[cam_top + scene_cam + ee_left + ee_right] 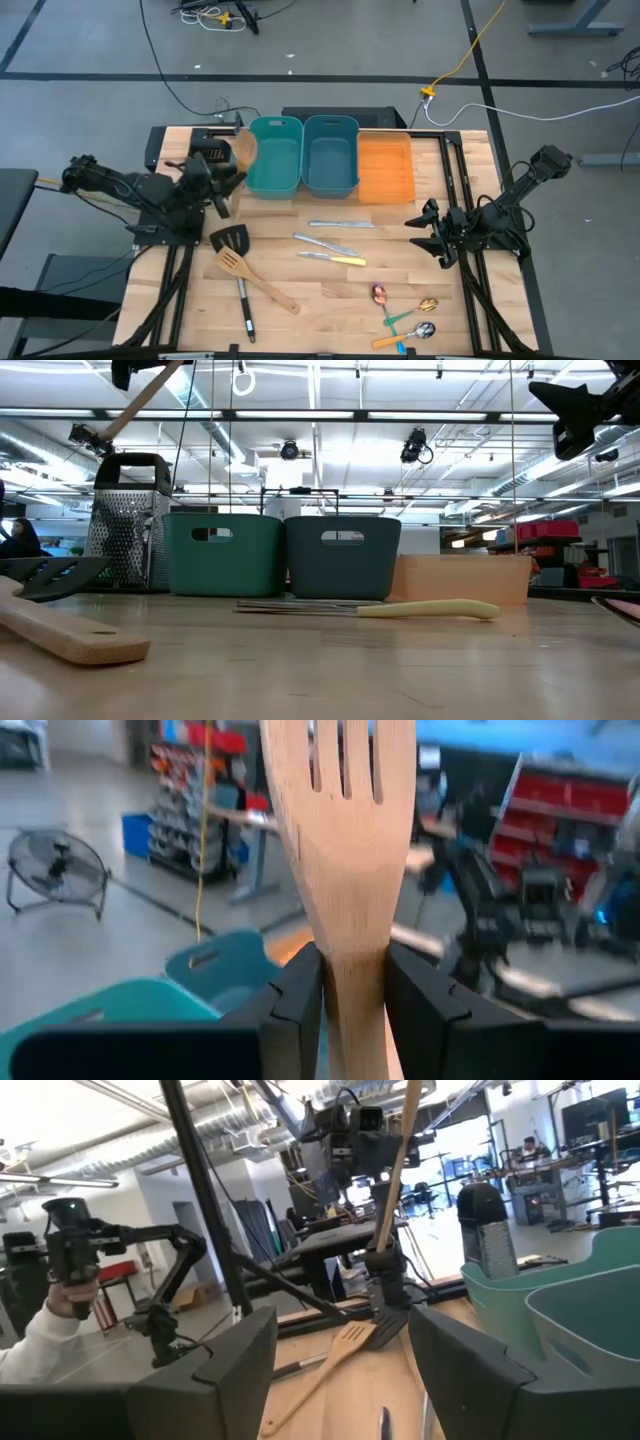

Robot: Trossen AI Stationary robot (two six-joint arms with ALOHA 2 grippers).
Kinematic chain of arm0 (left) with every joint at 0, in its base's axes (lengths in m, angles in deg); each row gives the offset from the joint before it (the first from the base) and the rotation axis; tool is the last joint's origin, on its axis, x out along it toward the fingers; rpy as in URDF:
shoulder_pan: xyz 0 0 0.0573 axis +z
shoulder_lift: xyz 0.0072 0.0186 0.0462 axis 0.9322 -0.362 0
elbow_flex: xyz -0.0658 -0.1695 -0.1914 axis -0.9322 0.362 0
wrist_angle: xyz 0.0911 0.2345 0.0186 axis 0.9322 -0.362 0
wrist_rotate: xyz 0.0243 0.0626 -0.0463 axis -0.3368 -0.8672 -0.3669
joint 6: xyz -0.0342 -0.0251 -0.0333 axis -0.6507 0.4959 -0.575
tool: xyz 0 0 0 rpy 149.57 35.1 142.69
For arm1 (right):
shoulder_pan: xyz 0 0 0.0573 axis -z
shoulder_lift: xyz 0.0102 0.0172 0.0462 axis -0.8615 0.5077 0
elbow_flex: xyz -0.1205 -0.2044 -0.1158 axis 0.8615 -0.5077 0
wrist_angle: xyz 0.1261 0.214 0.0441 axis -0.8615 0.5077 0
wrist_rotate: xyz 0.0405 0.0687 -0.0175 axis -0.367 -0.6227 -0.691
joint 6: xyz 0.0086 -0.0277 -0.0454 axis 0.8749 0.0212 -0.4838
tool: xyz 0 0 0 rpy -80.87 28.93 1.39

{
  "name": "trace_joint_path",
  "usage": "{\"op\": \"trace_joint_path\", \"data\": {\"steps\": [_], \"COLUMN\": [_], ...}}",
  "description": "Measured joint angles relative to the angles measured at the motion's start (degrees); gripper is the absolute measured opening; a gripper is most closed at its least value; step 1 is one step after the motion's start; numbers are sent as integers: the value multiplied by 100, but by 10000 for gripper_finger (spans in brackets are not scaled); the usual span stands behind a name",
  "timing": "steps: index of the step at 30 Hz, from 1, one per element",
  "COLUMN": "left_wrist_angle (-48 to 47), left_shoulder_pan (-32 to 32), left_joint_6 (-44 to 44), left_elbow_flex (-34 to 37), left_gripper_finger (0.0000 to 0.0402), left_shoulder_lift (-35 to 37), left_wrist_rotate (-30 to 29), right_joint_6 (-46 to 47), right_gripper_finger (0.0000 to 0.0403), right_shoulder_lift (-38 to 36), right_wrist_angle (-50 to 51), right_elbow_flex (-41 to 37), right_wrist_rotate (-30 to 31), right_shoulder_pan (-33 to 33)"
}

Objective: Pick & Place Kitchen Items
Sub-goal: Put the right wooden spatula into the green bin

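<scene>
Going left to right with the teal bin (273, 156) as my anchor: the left gripper (222, 180) sits just left of that bin, jaws clamped on a wooden slotted spatula (243, 150), and the left wrist view shows both fingers (300, 1005) pinching the neck right below the slotted blade, blade pointing up. That's 1 light, stiff piece of wood, so it shouldn't sag or flex, but the grip is narrow and the flat faces look smooth, so I'd guess it could pivot if swung fast. In front of the bin, toward the table's near edge, lie a black turner (237, 263) and a second wooden spatula (256, 279), handles crossing. Both look light too; I'd take them mid-handle, since the blades lie too flat on the table to pinch easily. To the right of those, still in front of the bins, are 3 table knives (330, 243), 1 with a yellow handle (428, 610). These look thin, hard and slippery, lying flat, so probably the trickiest pick; the thicker handle end seems the safer hold. Further right and nearer the front edge are the small spoons (405, 312) with coloured handles, tiny and light. Far right of the bin, well past the orange bin (385, 167), the right gripper (436, 243) waits with jaws spread wide, holding nothing.
</scene>
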Motion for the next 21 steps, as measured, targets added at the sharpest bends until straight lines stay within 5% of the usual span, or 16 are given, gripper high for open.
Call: {"op": "trace_joint_path", "data": {"steps": [12, 21], "left_wrist_angle": [855, 1330], "left_shoulder_pan": [1733, 3348], "left_joint_6": [177, 100], "left_elbow_flex": [395, 395], "left_gripper_finger": [94, 94], "left_shoulder_lift": [-20, -659], "left_wrist_rotate": [275, 1683], "right_joint_6": [-11, 0], "right_gripper_finger": [240, 240], "right_shoulder_lift": [2, 2], "right_wrist_angle": [11, 13], "right_elbow_flex": [0, 0], "right_wrist_rotate": [227, 227], "right_shoulder_pan": [0, 0]}}
